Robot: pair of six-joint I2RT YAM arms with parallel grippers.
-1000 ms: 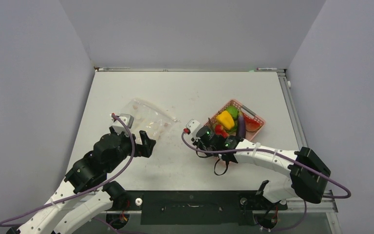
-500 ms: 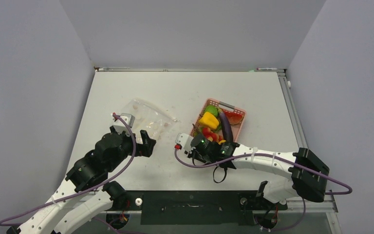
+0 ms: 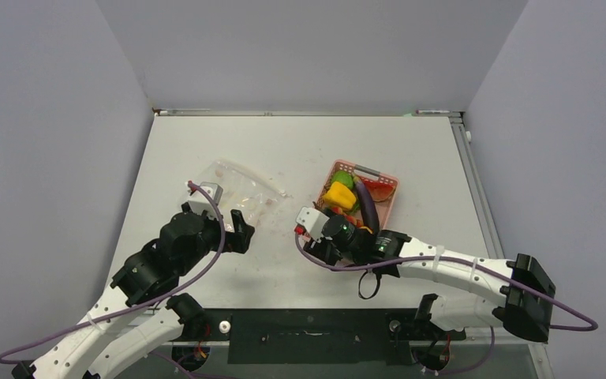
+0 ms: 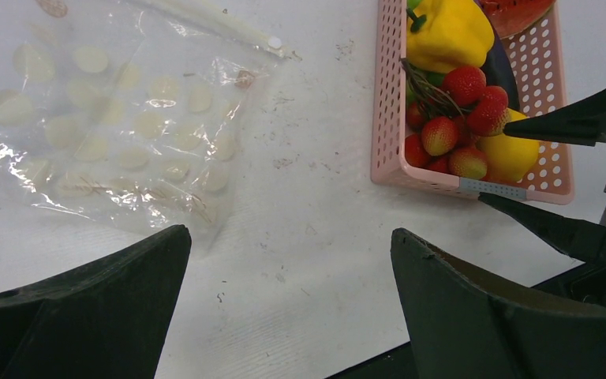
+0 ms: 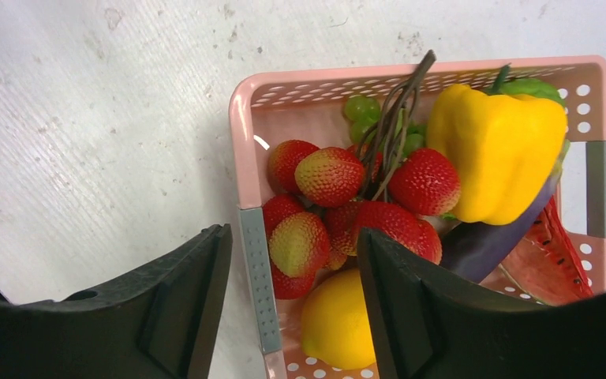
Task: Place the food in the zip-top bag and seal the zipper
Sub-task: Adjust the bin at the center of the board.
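The food lies heaped in a pink basket point(image 5: 245, 158): a yellow pepper point(image 5: 497, 150), strawberries point(image 5: 331, 178), a lemon point(image 5: 339, 324), a purple eggplant point(image 5: 481, 245) and green grapes point(image 5: 360, 110). My right gripper point(image 5: 293, 233) is open astride the basket's near wall, one finger outside and one inside, gripping nothing. The clear zip-top bag point(image 4: 110, 134) lies flat to the left, its zipper point(image 4: 229, 28) along the far edge. At the bag's near edge, my left gripper point(image 4: 289, 233) hangs wide open over the table. From above, the bag point(image 3: 237, 189) is left of the basket point(image 3: 379, 209).
A grey handle strip point(image 5: 259, 276) sits on the basket wall between my right fingers. A red watermelon slice point(image 5: 544, 260) lies at the basket's far end. Grey walls close in the white table point(image 3: 300, 150) on three sides.
The basket slid left towards the bag and turned, pulled by my right gripper. That gripper has since opened off the basket wall. The left arm has barely moved.
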